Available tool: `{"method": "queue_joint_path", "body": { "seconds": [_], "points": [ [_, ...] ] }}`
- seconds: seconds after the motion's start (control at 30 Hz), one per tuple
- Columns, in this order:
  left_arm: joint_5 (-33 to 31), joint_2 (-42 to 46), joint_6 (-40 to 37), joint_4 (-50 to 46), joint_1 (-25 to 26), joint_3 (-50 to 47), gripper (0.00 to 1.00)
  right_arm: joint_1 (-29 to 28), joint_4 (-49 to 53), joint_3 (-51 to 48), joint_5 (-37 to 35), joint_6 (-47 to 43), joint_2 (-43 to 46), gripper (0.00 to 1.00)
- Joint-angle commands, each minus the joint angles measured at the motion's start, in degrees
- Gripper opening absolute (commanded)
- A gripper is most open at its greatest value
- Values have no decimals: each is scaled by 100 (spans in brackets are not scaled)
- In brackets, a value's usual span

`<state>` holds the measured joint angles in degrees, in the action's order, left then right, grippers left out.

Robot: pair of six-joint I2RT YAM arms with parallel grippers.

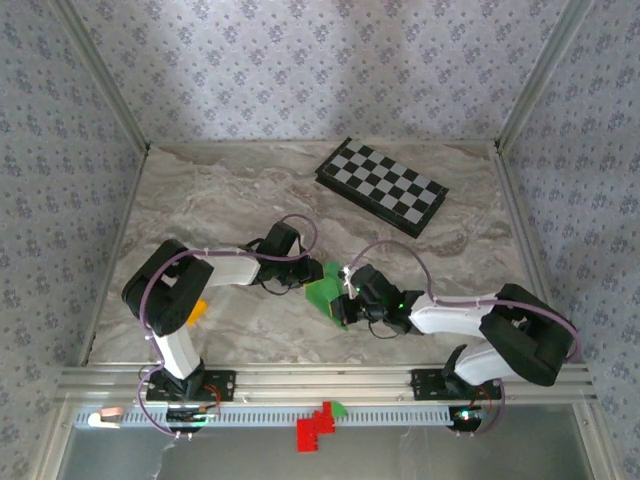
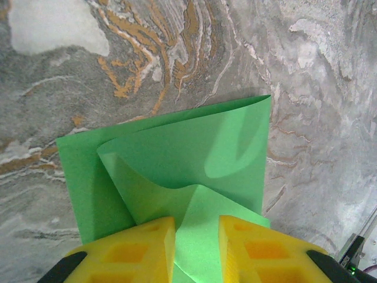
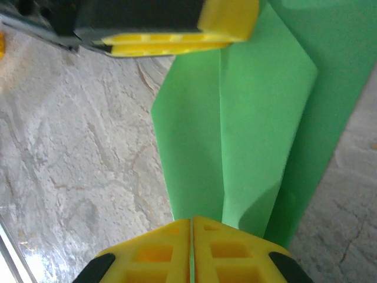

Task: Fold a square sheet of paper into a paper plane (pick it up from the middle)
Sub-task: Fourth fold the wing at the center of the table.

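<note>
Sheet: the square sheet of paper lies mid-table between my two arms. It is partly folded, with one flap doubled over and bulging up rather than lying flat. It is no dart yet.
Left hand: the left hand hangs over one edge with its fingers somewhat apart. The flap's raised hump stands in the gap, and I see no clamp on it.
Right hand: the right hand reaches in from the opposite side, fingers pressed together. The sheet's near edge runs in at their tips — I read that as a pinch on the paper.
Step in hand: an early fold, I judge, with the flap laid over but its crease not set.
Doing it well: I would hold the right pinch steady as an anchor. Then I would lower the left fingers onto the hump and sweep outward along the fold line, so the bulge flattens without skewing the edges.
Risk: a pull from both sides could drag or tear thin paper.
Table: the marbled table carries a checkerboard well apart at the back — no obstacle.
</note>
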<state>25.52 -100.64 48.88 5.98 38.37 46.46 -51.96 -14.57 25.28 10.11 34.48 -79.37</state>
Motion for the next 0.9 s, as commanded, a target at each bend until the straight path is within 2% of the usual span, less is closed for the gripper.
{"method": "queue_joint_path", "body": {
  "seconds": [0.0, 0.87],
  "points": [
    [-73, -149, -112, -352, 47, 75, 27, -54, -93, -136, 44, 112, -53, 10],
    [-135, -149, -141, -440, 48, 92, 27, -297, 53, -477, -182, 482, -312, 7]
  ]
}}
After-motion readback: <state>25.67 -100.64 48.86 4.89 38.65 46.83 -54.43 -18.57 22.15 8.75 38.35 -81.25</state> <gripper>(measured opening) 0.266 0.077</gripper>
